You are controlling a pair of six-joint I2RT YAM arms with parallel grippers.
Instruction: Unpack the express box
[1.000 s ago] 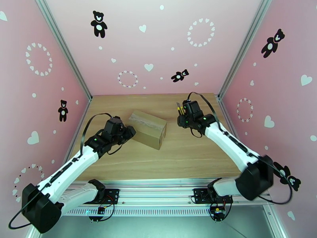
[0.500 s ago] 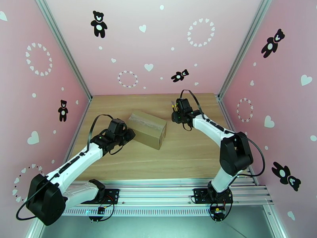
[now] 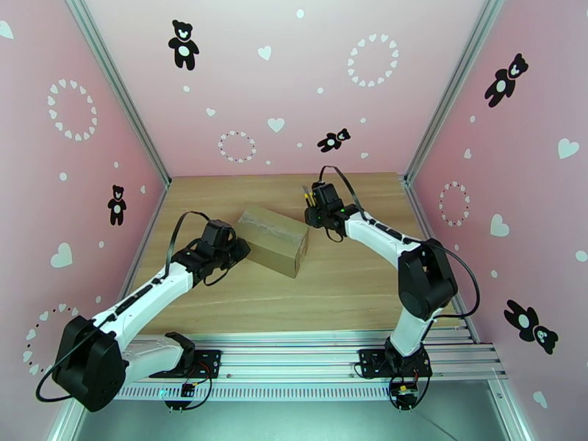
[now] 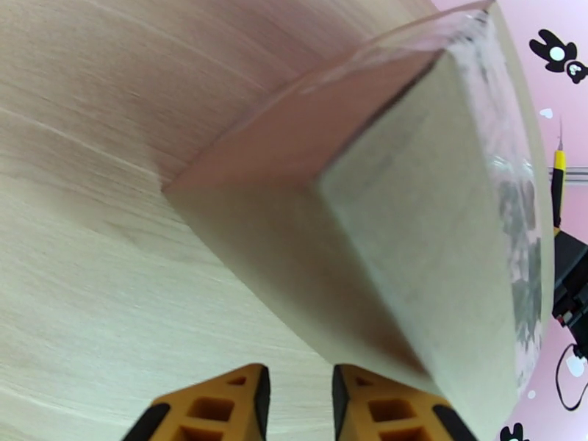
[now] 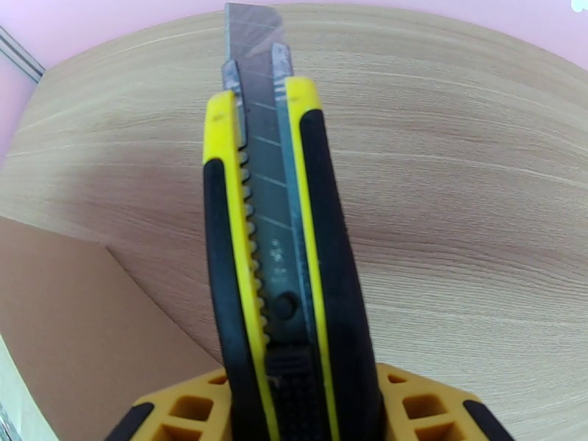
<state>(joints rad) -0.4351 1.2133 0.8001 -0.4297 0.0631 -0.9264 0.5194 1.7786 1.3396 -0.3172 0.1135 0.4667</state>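
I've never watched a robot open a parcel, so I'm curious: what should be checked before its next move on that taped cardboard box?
1. Utility knife clamped in the right hand: ok.
2. Blade pushed out past the handle: ok.
3. Express box with its tape facing up: ok.
4. Left hand steadying the box: cannot tell; it sits at the box's end, contact unclear.
5. Blade on the tape: not ok; it points over the bare table beside the box.
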